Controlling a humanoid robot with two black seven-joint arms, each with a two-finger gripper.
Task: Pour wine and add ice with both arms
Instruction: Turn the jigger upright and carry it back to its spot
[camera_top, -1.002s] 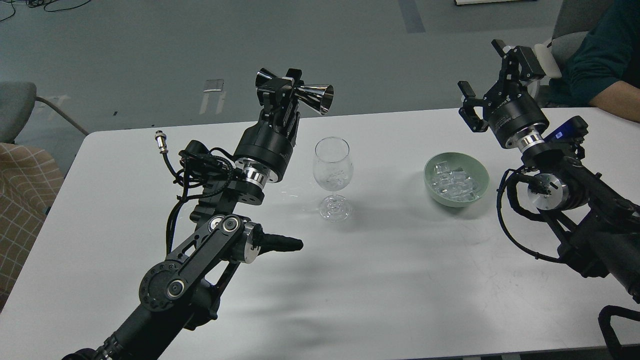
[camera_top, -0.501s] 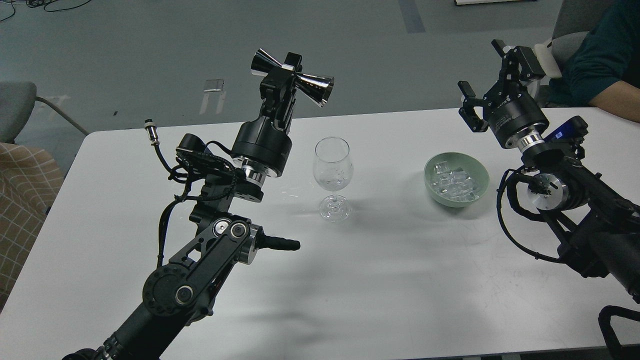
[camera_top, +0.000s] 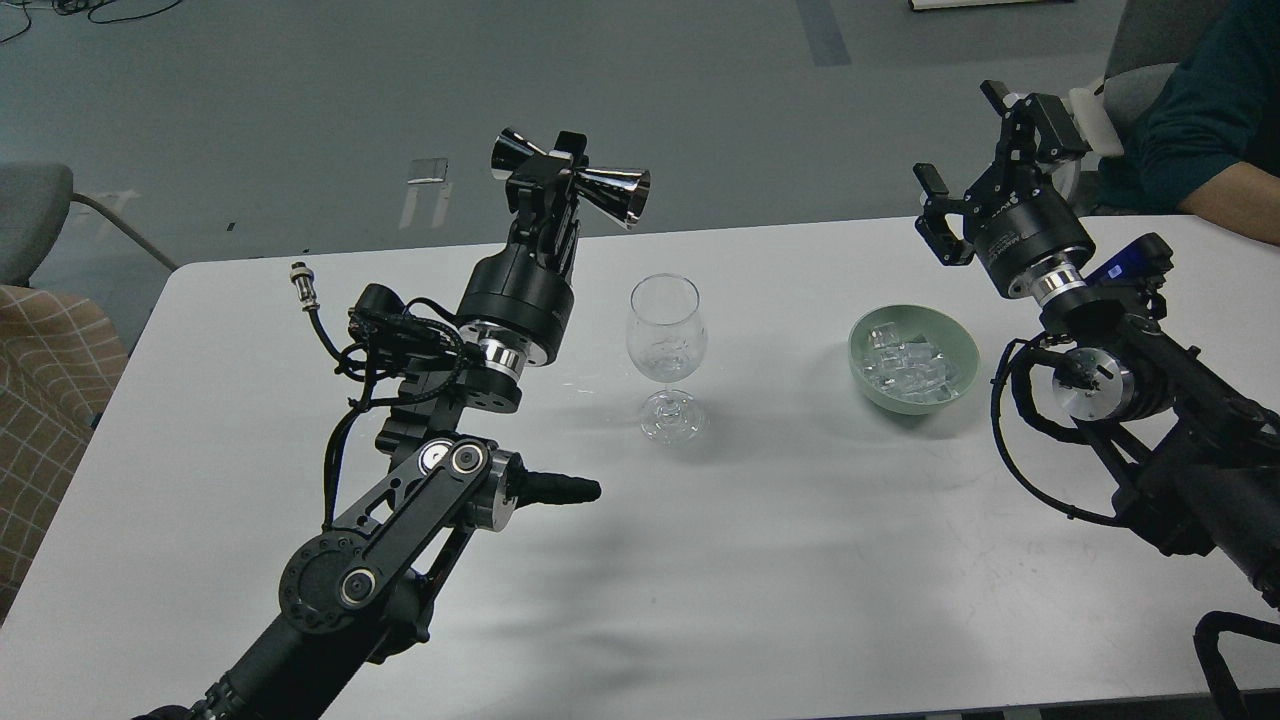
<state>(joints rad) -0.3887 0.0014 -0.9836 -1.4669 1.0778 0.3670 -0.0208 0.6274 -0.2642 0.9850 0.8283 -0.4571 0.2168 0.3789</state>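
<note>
My left gripper (camera_top: 552, 175) is shut on a shiny double-cone metal jigger (camera_top: 612, 190), held sideways above and left of the glass, its wide mouth pointing right. A clear stemmed wine glass (camera_top: 666, 345) stands upright at the table's middle. A pale green bowl (camera_top: 912, 392) right of it holds a heap of clear ice cubes (camera_top: 905, 366). My right gripper (camera_top: 985, 150) is open and empty, raised above and right of the bowl.
The white table (camera_top: 700, 560) has its far edge just behind the glass. A person's teal-sleeved arm (camera_top: 1200, 130) rests at the table's far right corner. A blue object (camera_top: 1120, 268) lies behind my right arm. Chairs stand at far left and far right.
My left gripper has barely moved with the jigger, which still lies nearly level. My right gripper has barely moved.
</note>
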